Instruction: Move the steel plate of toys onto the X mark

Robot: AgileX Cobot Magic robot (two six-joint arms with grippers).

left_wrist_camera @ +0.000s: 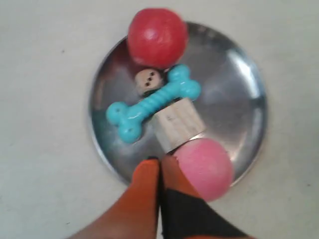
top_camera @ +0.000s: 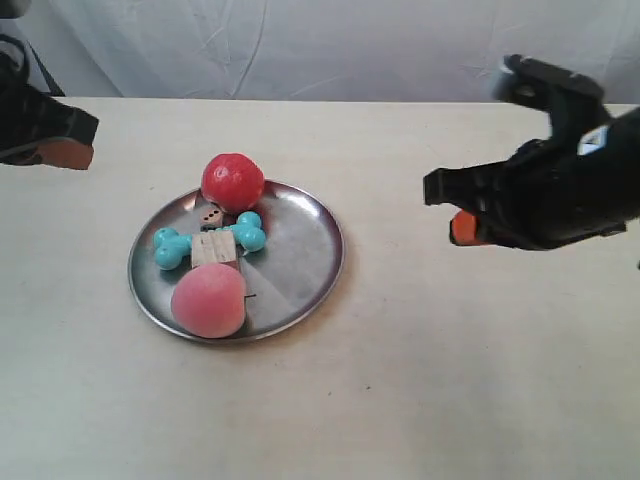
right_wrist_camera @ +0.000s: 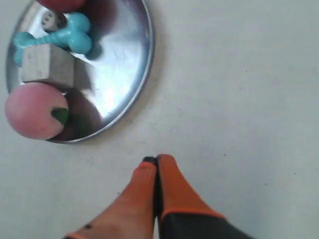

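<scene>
The steel plate (top_camera: 310, 255) lies on the table left of centre. It holds the red apple (top_camera: 233, 181), the brown die (top_camera: 211, 215), the turquoise bone (top_camera: 165, 248), the wooden block (top_camera: 213, 248) and the pink peach (top_camera: 208, 299). My left gripper (left_wrist_camera: 159, 160) is shut and empty; its orange tips line up with the plate's rim (left_wrist_camera: 107, 159) beside the peach (left_wrist_camera: 204, 167). My right gripper (right_wrist_camera: 156, 159) is also shut and empty, over bare table, apart from the plate (right_wrist_camera: 134, 74). No view shows the X mark.
The arm at the exterior view's left (top_camera: 60, 150) sits at the far left edge, well away from the plate. The arm at the exterior view's right (top_camera: 460, 228) hovers to the plate's right. A pale cloth backdrop (top_camera: 330, 45) rises behind the cream table (top_camera: 420, 380).
</scene>
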